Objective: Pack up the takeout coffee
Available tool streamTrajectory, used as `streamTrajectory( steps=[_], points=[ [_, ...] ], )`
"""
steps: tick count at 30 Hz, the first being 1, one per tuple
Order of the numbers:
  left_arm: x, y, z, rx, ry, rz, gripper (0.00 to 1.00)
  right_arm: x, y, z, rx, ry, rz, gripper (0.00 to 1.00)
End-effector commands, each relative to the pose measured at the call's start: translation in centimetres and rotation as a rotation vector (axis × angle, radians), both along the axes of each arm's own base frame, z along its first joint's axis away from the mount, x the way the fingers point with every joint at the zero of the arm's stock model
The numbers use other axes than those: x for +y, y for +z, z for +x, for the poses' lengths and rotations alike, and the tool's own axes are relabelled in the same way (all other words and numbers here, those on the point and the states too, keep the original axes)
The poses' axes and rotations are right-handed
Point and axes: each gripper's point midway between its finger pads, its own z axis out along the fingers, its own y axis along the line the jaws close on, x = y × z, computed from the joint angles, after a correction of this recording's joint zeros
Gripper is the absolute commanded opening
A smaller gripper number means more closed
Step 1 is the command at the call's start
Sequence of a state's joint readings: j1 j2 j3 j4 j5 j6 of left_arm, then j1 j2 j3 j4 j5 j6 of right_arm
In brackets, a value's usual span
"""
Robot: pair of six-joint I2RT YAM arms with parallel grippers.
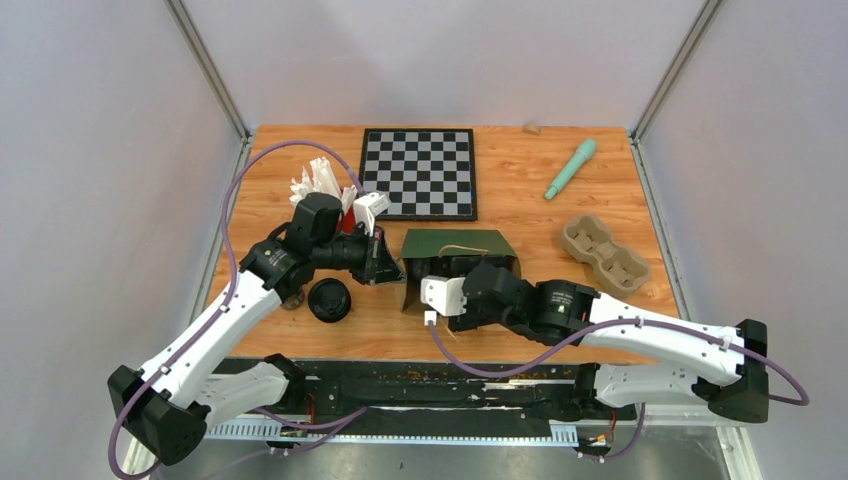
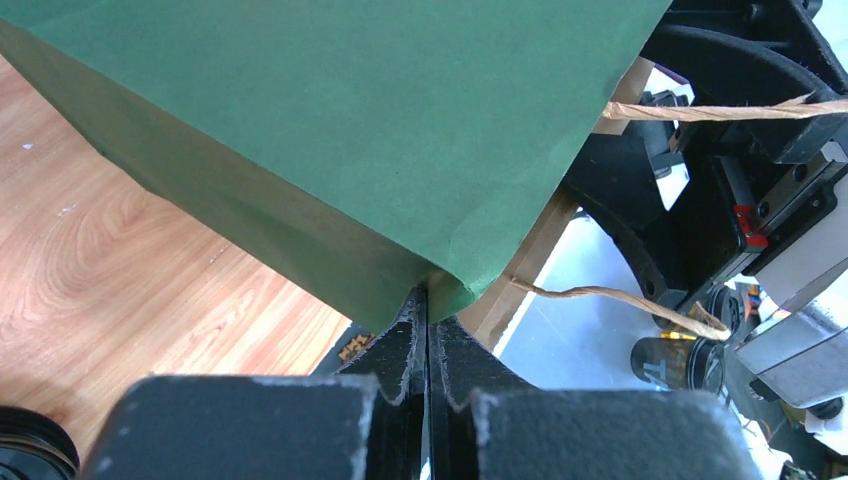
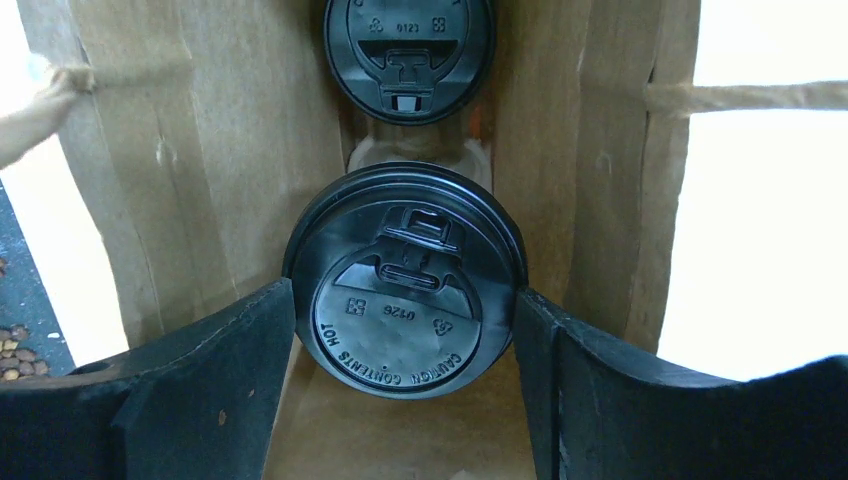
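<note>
A green paper bag (image 1: 455, 245) stands tipped at the table's middle, mouth toward me. My left gripper (image 1: 392, 264) is shut on the bag's rim, seen in the left wrist view (image 2: 428, 300) pinching the green edge (image 2: 330, 130). My right gripper (image 1: 468, 270) reaches into the mouth. In the right wrist view its fingers (image 3: 403, 300) close on the sides of a black-lidded coffee cup (image 3: 405, 290). A second coffee cup (image 3: 408, 55) sits deeper in the bag. A third coffee cup (image 1: 329, 299) stands on the table under my left arm.
A red cup of white wrapped straws (image 1: 335, 195) stands behind my left wrist. A chessboard (image 1: 420, 172) lies at the back, a teal pen (image 1: 571, 167) at the back right, and a pulp cup carrier (image 1: 603, 250) at the right.
</note>
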State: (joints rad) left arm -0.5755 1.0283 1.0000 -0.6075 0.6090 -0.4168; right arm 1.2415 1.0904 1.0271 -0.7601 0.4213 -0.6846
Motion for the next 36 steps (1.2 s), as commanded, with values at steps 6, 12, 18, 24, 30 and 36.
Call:
streamTrajectory(
  steps=[6, 12, 18, 24, 30, 36],
  points=[
    [-0.2, 0.9, -1.2, -0.022, -0.037, -0.065, 0.0, 1.0, -0.6, 0.6, -0.044, 0.023, -0.005, 0.74],
    [-0.5, 0.9, -1.7, -0.012, -0.063, -0.093, 0.0, 1.0, -1.5, 0.6, -0.048, 0.036, -0.027, 0.75],
    [-0.5, 0.9, -1.8, -0.014, -0.066, -0.095, 0.0, 1.5, -1.6, 0.8, -0.064, 0.06, -0.018, 0.75],
    [-0.5, 1.0, -1.9, -0.012, -0.065, -0.098, 0.0, 1.6, -2.7, 0.7, -0.059, 0.106, -0.044, 0.75],
    [-0.7, 1.3, -1.9, -0.01, -0.072, -0.103, 0.0, 1.4, -3.0, 1.6, -0.08, 0.095, -0.056, 0.75],
    [-0.8, 1.1, -1.8, -0.006, -0.073, -0.101, 0.0, 1.3, -2.9, 2.3, -0.078, 0.085, -0.059, 0.75]
  ],
)
